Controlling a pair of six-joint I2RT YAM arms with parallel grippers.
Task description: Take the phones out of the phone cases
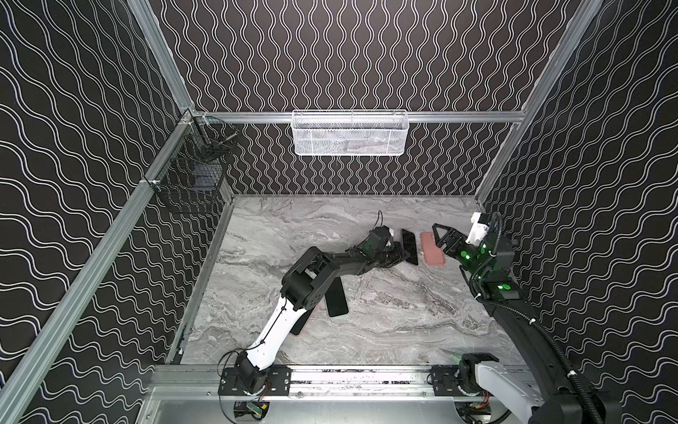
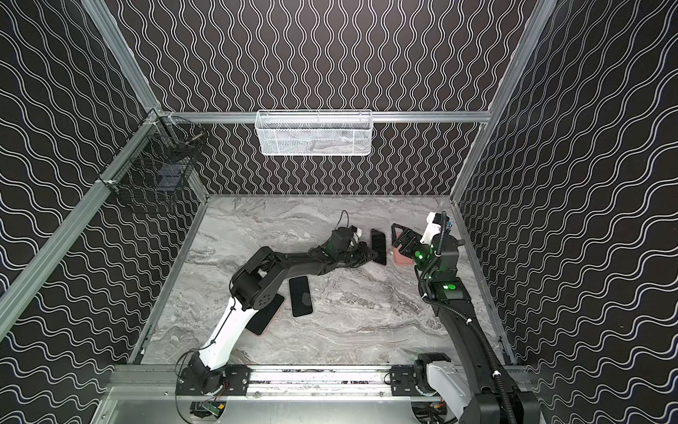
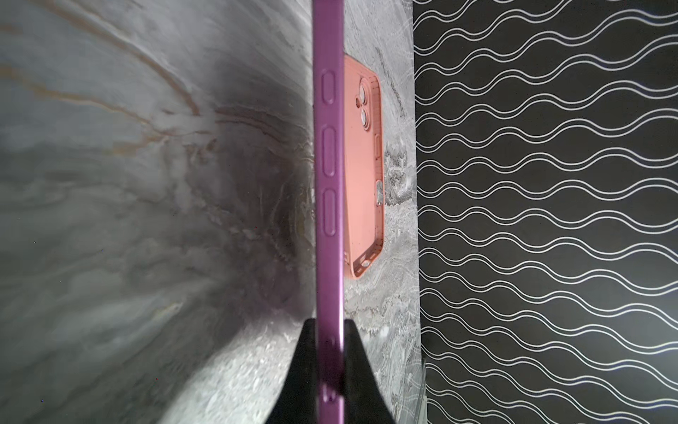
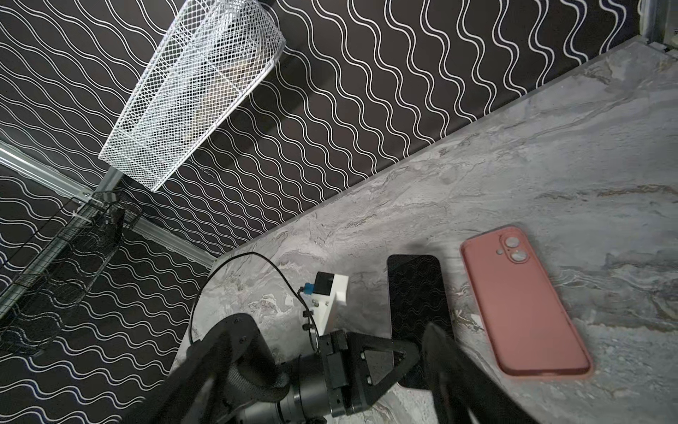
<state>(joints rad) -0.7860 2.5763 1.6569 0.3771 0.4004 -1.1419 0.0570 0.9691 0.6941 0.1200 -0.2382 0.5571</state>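
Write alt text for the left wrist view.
A purple-edged phone, seen edge-on, is clamped by the left gripper. Beyond it a pink phone case lies flat on the grey marble table, in front of a black wavy-lined wall.

I get even, soft light in both top views. At the left wrist, the grey marble tabletop (image 3: 110,227) smears and bows, with a dark shadow beside the purple-edged phone (image 3: 329,176).
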